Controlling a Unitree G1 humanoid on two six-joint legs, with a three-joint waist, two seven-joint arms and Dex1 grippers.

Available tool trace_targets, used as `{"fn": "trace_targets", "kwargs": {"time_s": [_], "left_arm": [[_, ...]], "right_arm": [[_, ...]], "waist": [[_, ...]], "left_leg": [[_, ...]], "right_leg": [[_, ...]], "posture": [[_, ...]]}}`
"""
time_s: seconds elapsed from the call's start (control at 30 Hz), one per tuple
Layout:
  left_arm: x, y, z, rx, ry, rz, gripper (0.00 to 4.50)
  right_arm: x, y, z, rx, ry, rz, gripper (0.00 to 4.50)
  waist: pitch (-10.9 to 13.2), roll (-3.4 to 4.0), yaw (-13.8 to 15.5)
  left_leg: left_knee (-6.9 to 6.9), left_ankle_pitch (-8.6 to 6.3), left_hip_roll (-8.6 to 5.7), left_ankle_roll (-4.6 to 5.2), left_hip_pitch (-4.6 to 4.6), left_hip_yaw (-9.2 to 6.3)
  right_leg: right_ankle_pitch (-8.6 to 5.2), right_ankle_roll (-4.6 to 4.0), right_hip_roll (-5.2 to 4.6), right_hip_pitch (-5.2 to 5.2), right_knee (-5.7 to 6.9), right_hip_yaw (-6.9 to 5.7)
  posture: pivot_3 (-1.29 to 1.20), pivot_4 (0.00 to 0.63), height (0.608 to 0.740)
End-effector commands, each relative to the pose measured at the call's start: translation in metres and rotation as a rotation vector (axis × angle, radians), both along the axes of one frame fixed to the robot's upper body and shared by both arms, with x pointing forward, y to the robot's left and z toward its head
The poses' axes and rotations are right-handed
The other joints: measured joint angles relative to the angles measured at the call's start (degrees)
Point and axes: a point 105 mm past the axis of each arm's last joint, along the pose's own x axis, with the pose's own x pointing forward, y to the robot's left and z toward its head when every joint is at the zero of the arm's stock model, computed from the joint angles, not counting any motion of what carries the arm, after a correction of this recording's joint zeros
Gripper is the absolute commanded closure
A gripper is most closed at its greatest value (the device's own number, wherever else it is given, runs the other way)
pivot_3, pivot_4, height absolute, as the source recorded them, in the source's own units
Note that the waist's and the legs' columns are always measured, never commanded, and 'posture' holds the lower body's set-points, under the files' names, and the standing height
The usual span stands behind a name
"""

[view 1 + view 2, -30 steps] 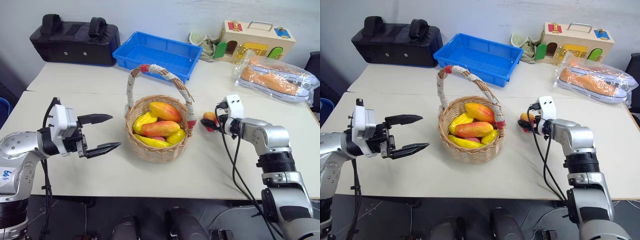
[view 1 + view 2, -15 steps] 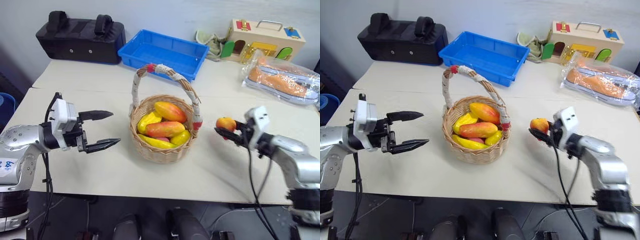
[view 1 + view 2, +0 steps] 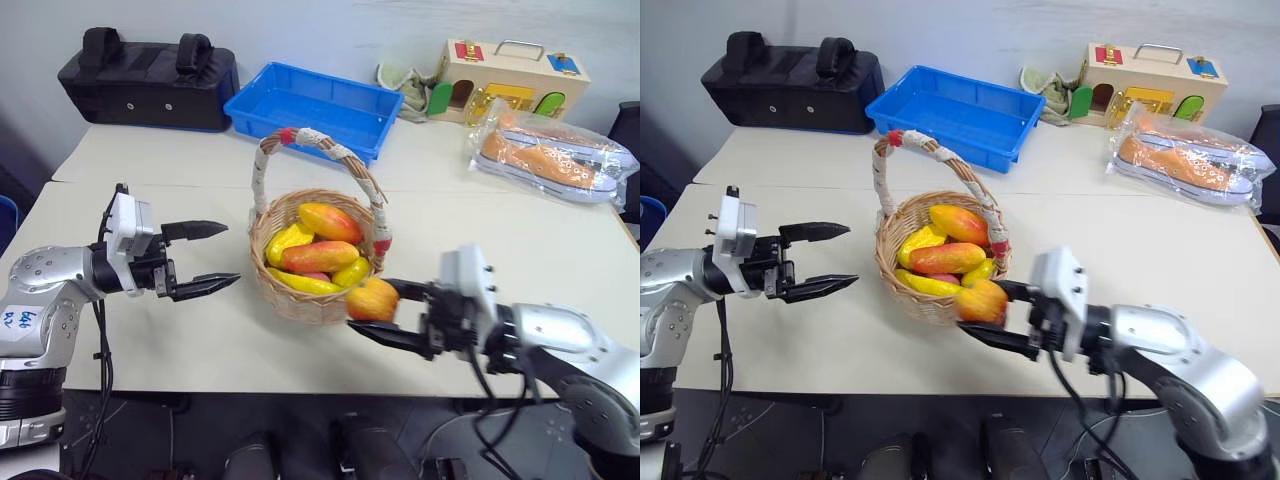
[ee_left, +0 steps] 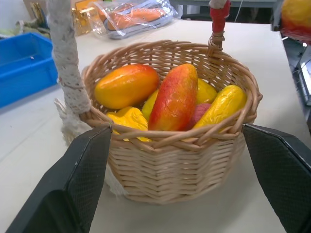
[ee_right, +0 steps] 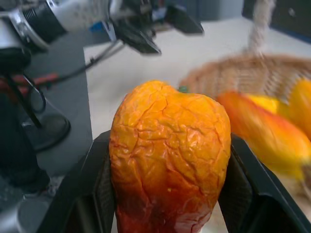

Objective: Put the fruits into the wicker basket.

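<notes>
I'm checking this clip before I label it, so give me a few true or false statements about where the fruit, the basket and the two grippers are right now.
1. The right gripper is shut on the peach. True.
2. The peach already lies inside the wicker basket. False: it is held in the air by the basket's near rim.
3. The left gripper holds a mango. False: its fingers are open and hold nothing, beside the basket.
4. Mangoes lie in the basket. True.
5. The blue tray sits between the basket and the robot. False: it is on the far side of the basket.
</notes>
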Motion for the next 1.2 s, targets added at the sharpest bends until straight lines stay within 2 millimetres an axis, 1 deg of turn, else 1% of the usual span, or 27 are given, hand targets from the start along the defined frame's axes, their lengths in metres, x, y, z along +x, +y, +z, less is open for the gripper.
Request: {"fn": "trace_targets", "kwargs": {"time_s": [0.03, 0.13, 0.2, 0.3, 0.4, 0.47, 0.5, 0.57, 0.6, 0.63, 0.67, 0.73, 0.77, 0.9, 0.93, 1.03, 1.1, 1.13, 1.17, 1.2], "left_arm": [[-0.006, 0.006, 0.012, -0.001, -0.029, 0.012, 0.0], [-0.008, 0.006, 0.012, 0.0, -0.024, 0.016, 0.0], [-0.009, 0.006, 0.011, 0.001, -0.02, 0.018, 0.0], [-0.011, 0.004, 0.01, -0.004, -0.018, 0.024, 0.0], [-0.013, 0.004, 0.01, -0.008, -0.018, 0.03, 0.0], [-0.014, 0.004, 0.01, -0.011, -0.018, 0.034, 0.0], [-0.015, 0.003, 0.01, -0.014, -0.018, 0.035, 0.0], [-0.015, 0.003, 0.01, -0.017, -0.018, 0.038, 0.0], [-0.015, 0.002, 0.01, -0.018, -0.018, 0.037, 0.0], [-0.015, 0.002, 0.01, -0.019, -0.018, 0.037, 0.0], [-0.015, 0.002, 0.01, -0.02, -0.018, 0.037, 0.0], [-0.015, 0.001, 0.01, -0.023, -0.019, 0.034, 0.0], [-0.014, 0.001, 0.01, -0.025, -0.02, 0.033, 0.0], [-0.013, 0.001, 0.011, -0.024, -0.022, 0.028, 0.0], [-0.013, 0.001, 0.011, -0.025, -0.022, 0.028, 0.0], [-0.011, 0.004, 0.013, -0.022, -0.022, 0.027, 0.0], [-0.011, 0.005, 0.013, -0.022, -0.022, 0.028, 0.0], [-0.011, 0.006, 0.013, -0.021, -0.022, 0.028, 0.0], [-0.01, 0.007, 0.014, -0.022, -0.013, 0.025, 0.0], [-0.011, 0.008, 0.013, -0.025, 0.007, 0.021, 0.0]], "right_arm": [[0.014, 0.025, 0.017, 0.047, -0.023, -0.008, 2.25], [0.038, 0.034, 0.025, 0.045, -0.049, -0.101, 2.25], [0.053, 0.039, 0.025, 0.002, -0.082, -0.148, 2.25], [0.068, 0.046, 0.02, -0.053, -0.115, -0.205, 2.25], [0.076, 0.048, 0.018, -0.064, -0.112, -0.248, 2.25], [0.075, 0.051, 0.019, -0.071, -0.107, -0.236, 1.51], [0.073, 0.053, 0.021, -0.065, -0.113, -0.222, 1.3], [0.07, 0.055, 0.024, -0.051, -0.122, -0.205, 0.6], [0.065, 0.056, 0.029, -0.018, -0.122, -0.169, 0.22], [0.062, 0.057, 0.032, 0.005, -0.121, -0.144, 0.04], [0.058, 0.056, 0.037, 0.043, -0.122, -0.117, 0.04], [0.046, 0.047, 0.045, 0.141, -0.117, -0.033, 0.04], [0.04, 0.041, 0.045, 0.166, -0.113, -0.001, 0.04], [0.023, 0.024, 0.035, 0.176, -0.116, 0.072, 0.04], [0.017, 0.017, 0.036, 0.216, -0.121, 0.095, 0.04], [0.007, -0.021, 0.024, 0.241, -0.129, 0.042, 0.04], [0.005, -0.035, 0.017, 0.219, -0.131, -0.001, 0.04], [0.007, -0.049, 0.012, 0.203, -0.143, -0.053, 0.04], [0.011, -0.074, -0.001, 0.17, -0.132, -0.133, 0.04], [0.013, -0.099, -0.01, 0.133, -0.17, -0.217, 0.04]], "waist": [[0.0, 0.0, 0.1], [0.0, 0.0, 0.3], [0.0, 0.0, 0.5], [0.0, -0.01, 0.5], [0.0, -0.01, 0.4], [0.0, -0.01, 0.3], [0.0, -0.01, 0.3], [0.0, -0.01, 0.3], [0.0, 0.0, 0.3], [0.0, -0.01, 0.3], [0.0, 0.0, 0.3], [0.0, -0.01, 0.4], [0.0, -0.02, 0.5], [0.0, -0.02, 0.7], [0.0, -0.02, 0.6], [0.0, -0.02, 0.7], [0.0, -0.02, 0.6], [0.0, -0.02, 0.4], [0.0, -0.02, 0.5], [0.0, -0.02, 0.6]], "left_leg": [[-0.01, -0.01, 0.02, -0.02, -0.02, 0.03], [-0.02, -0.05, 0.02, -0.02, -0.1, 0.03], [-0.02, -0.08, 0.02, 0.0, -0.17, -0.01], [0.01, -0.1, 0.02, 0.03, -0.25, 0.01], [0.01, -0.09, 0.02, 0.02, -0.25, 0.0], [0.02, -0.08, 0.02, 0.01, -0.25, 0.01], [0.02, -0.08, 0.02, 0.01, -0.25, 0.02], [0.02, -0.08, 0.02, 0.01, -0.25, 0.02], [0.02, -0.07, 0.02, 0.01, -0.25, 0.02], [0.02, -0.07, 0.02, 0.01, -0.25, 0.02], [0.02, -0.07, 0.02, 0.01, -0.25, 0.02], [0.01, -0.07, 0.02, 0.02, -0.25, 0.02], [0.0, -0.09, 0.02, 0.05, -0.26, 0.02], [-0.02, -0.15, 0.02, 0.09, -0.28, -0.03], [-0.02, -0.17, 0.01, 0.11, -0.27, -0.03], [-0.01, -0.16, 0.01, 0.1, -0.27, -0.04], [-0.02, -0.16, 0.01, 0.1, -0.26, -0.04], [0.0, -0.16, 0.01, 0.11, -0.25, -0.02], [0.01, -0.16, 0.01, 0.11, -0.25, 0.0], [0.0, -0.15, 0.0, 0.12, -0.19, -0.01]], "right_leg": [[0.0, 0.0, 0.0, -0.04, 0.0, 0.0], [-0.01, 0.01, -0.02, -0.15, 0.0, 0.0], [-0.01, 0.02, -0.02, -0.19, -0.01, 0.0], [-0.02, 0.03, -0.04, -0.24, -0.04, 0.01], [-0.02, 0.03, -0.03, -0.25, -0.01, 0.01], [-0.02, 0.03, -0.03, -0.26, 0.0, 0.02], [-0.02, 0.03, -0.03, -0.26, 0.01, 0.02], [-0.02, 0.03, -0.03, -0.26, 0.01, 0.03], [-0.02, 0.03, -0.03, -0.26, 0.02, 0.03], [-0.02, 0.03, -0.03, -0.26, 0.02, 0.02], [-0.02, 0.03, -0.03, -0.26, 0.02, 0.02], [-0.02, 0.03, -0.03, -0.26, 0.01, 0.02], [-0.02, 0.03, -0.03, -0.25, 0.0, 0.02], [-0.01, 0.07, -0.03, -0.2, -0.1, -0.01], [-0.01, 0.07, -0.03, -0.17, -0.12, -0.01], [-0.01, 0.07, -0.02, -0.15, -0.15, 0.0], [-0.01, 0.08, -0.02, -0.09, -0.22, 0.0], [-0.01, 0.08, -0.02, -0.07, -0.24, 0.01], [-0.01, 0.08, -0.01, -0.05, -0.27, 0.03], [-0.02, 0.07, 0.0, 0.04, -0.35, 0.02]], "posture": [[0.0, 0.15, 0.74], [0.0, 0.15, 0.74], [0.0, 0.15, 0.74], [0.0, 0.15, 0.74], [0.0, 0.15, 0.74], [0.0, 0.15, 0.74], [0.0, 0.15, 0.74], [0.0, 0.15, 0.74], [0.0, 0.15, 0.74], [0.0, 0.15, 0.74], [0.0, 0.15, 0.74], [0.0, 0.15, 0.74], [0.0, 0.15, 0.74], [0.0, 0.15, 0.74], [0.0, 0.15, 0.74], [0.0, 0.15, 0.74], [0.0, 0.15, 0.74], [0.0, 0.15, 0.74], [0.0, 0.15, 0.74], [0.0, 0.15, 0.74]]}}
